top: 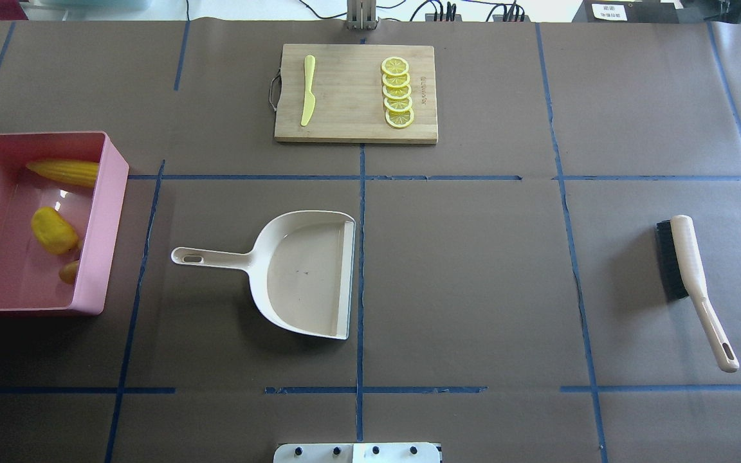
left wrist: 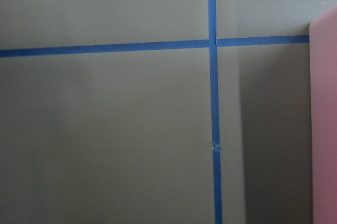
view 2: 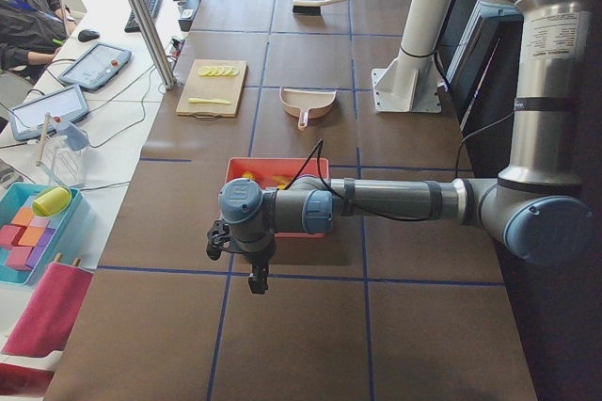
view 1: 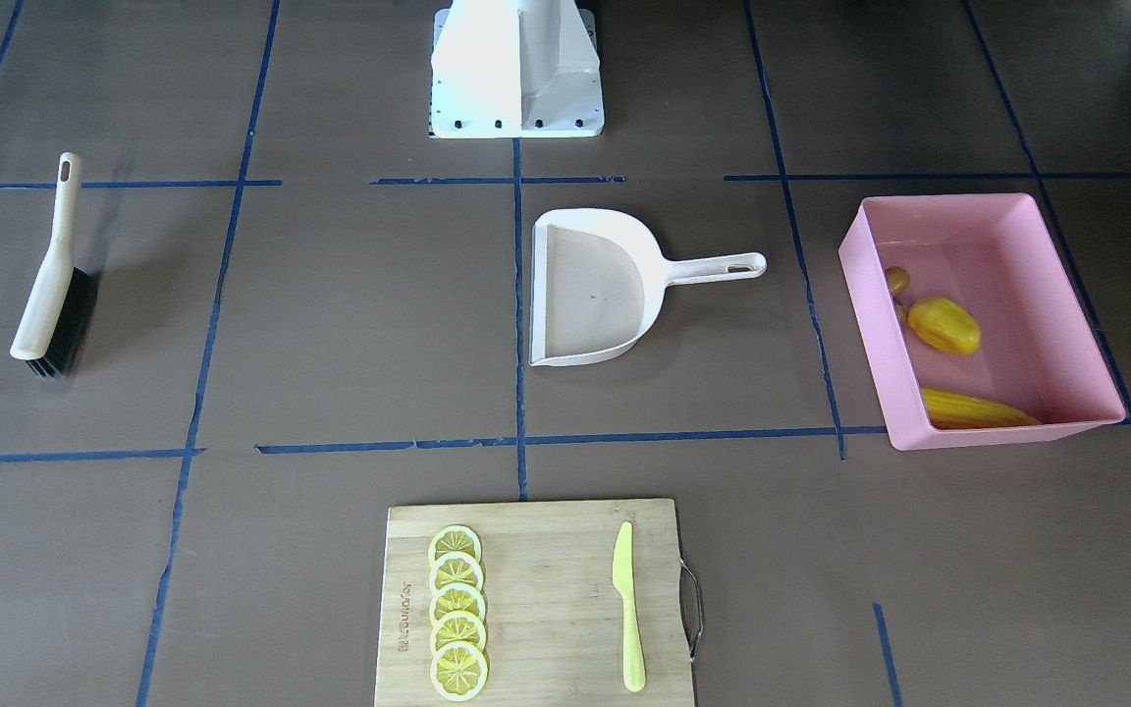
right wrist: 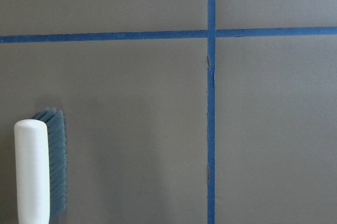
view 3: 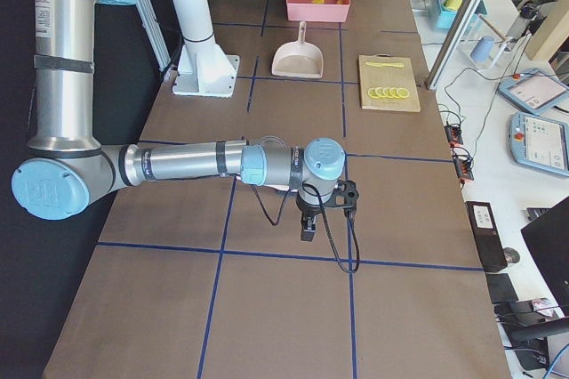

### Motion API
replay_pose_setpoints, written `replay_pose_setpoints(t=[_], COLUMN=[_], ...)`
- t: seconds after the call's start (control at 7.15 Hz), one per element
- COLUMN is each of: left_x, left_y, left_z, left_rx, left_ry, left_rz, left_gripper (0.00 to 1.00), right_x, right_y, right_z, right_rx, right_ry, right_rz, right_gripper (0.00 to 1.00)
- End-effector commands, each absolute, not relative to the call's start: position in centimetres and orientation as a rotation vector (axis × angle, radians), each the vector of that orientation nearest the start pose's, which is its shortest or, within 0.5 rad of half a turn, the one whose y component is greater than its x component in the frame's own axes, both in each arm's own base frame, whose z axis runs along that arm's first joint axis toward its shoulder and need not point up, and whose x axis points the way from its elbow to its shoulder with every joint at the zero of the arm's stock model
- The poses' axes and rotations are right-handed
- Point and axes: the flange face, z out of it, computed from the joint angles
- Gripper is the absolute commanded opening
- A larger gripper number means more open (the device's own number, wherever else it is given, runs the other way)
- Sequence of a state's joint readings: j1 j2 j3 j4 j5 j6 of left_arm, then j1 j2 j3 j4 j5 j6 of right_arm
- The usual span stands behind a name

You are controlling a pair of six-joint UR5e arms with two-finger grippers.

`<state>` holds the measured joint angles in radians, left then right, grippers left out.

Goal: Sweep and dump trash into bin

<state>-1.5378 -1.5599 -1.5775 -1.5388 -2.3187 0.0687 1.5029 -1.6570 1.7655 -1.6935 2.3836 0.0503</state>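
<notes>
Closest to the lens in the left side view, the left pincer (view 2: pixel 256 280) is seen pointing down over the brown worktop (view 2: pixel 310 326) at lower centre. It hangs just below the pink bin (view 2: pixel 273 164), whose near wall is partly hidden by the wrist. Whether its fingers are apart or together cannot be told, but nothing is held. In the left wrist view only a strip of the bin's wall is caught, at the right edge. In the overhead view the bin is found at the left edge of the frame, and all the trash lies inside it: the corn cob (top: pixel 65 171) against the upper wall, the potato-like lump (top: pixel 54 230) near the middle, and the ginger root (top: pixel 69 271) low against the right wall. The right pincer (view 3: pixel 308 229) is seen in the right side view, pointing down at centre frame, well apart from the bin at the top; whether its fingers are apart or together cannot be told either. A brush (right wrist: pixel 31 171) is caught at the lower left of the right wrist view. The cream dustpan (top: pixel 306 276) is laid at centre in the overhead view.
</notes>
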Motion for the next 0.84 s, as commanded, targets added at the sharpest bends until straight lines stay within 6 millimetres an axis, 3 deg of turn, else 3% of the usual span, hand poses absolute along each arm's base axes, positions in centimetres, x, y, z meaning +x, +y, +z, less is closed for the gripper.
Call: replay_pose_setpoints(t=[0.0, 0.28, 0.56, 0.7], left_x=[-5.1, -5.1, -5.1, -5.1], left_y=[-49.0, -49.0, -49.1, -49.2], left_z=[66.3, 66.1, 65.9, 65.9], left_rx=[-0.010, -0.006, -0.003, -0.003], left_ry=[0.748, 0.748, 0.746, 0.746], left_rz=[0.090, 0.090, 0.091, 0.091], left_gripper=[1.00, 1.00, 1.00, 1.00], right_x=[3.5, 5.0, 6.8, 7.2], right_y=[-44.7, -43.6, -43.7, -44.0], right_z=[62.3, 63.4, 64.0, 65.3], right_rx=[-0.067, -0.060, -0.044, -0.016], right_ry=[-0.811, -0.817, -0.818, -0.815], right_rz=[-0.018, -0.013, 0.031, 0.042], right_gripper=[1.00, 1.00, 1.00, 1.00])
